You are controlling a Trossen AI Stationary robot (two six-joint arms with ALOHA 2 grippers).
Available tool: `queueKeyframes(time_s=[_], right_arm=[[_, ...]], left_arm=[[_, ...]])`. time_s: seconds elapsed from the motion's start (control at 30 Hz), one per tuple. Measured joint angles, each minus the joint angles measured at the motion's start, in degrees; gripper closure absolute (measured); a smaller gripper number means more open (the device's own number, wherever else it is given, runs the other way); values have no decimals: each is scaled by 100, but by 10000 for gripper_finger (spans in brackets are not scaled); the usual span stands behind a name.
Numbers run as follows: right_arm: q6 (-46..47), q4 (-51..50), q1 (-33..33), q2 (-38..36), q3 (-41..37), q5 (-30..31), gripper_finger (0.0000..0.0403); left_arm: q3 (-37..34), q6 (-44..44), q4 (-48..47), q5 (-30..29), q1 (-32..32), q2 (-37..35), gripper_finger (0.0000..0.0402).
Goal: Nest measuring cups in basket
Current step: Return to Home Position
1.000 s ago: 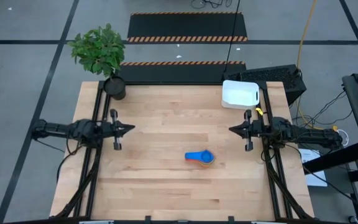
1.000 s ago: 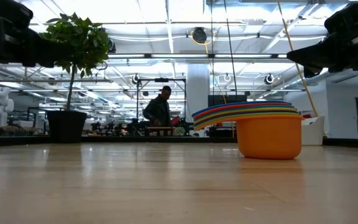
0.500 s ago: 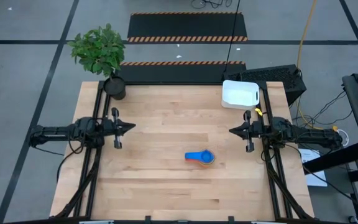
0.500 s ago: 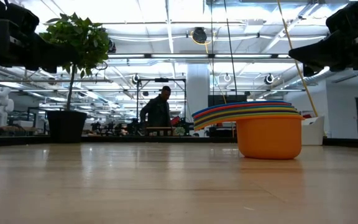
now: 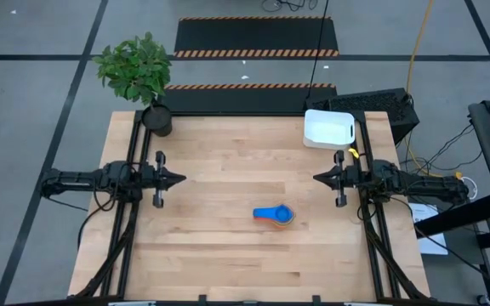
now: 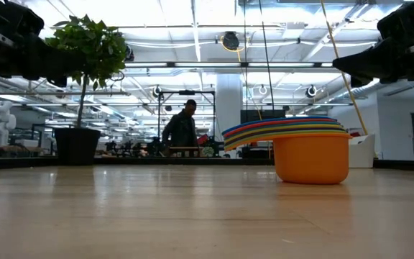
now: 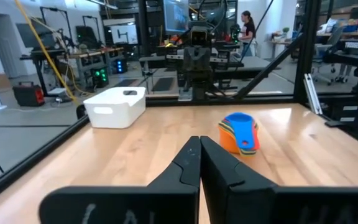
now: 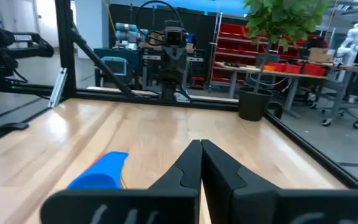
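The measuring cups (image 5: 275,214) stand nested in one stack on the table, somewhat right of the middle. The orange cup's base (image 6: 311,162) rests on the wood and a blue cup (image 7: 238,128) lies on top; the handles (image 6: 264,130) fan out toward the left. The white basket (image 5: 328,127) stands on the table's far right corner. My left gripper (image 5: 179,178) hovers shut over the table's left side, pointing level at the middle. My right gripper (image 5: 317,178) hovers shut over the right side, facing it. Both are well clear of the cups.
A dark round pot with a leafy plant (image 5: 157,119) stands at the far left corner. Black frame rails run along both side edges of the table (image 5: 228,263). A person (image 6: 183,129) stands in the room far behind the table.
My left gripper has rolled a little about the line it points along and swung slightly, staying shut above the table's left side. The cups and the basket have not moved.
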Motion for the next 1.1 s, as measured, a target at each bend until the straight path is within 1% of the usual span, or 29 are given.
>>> queueKeyframes(time_s=[0.1,0.23,0.37,0.5,0.6,0.73,0.87,1.1], right_arm=[[77,9,8,0,0,-135,403],[312,-24,111,0,-2,-27,403],[309,-57,310,-1,-2,13,403],[295,-60,402,0,-2,15,403],[487,-56,413,0,-2,13,403],[485,2,413,0,-2,11,403],[758,5,413,-2,-2,9,403],[777,18,413,-1,-2,9,403]], left_arm=[[0,-6,0,-8,-1,0,399],[-2,199,2,-25,-1,0,398],[-2,407,2,-26,-1,0,392],[-5,418,26,-28,-1,0,387],[-14,416,102,-35,-1,0,389],[-17,413,236,-52,-1,0,396],[-17,407,246,-49,-1,0,398],[-17,400,267,-46,-1,0,373]])
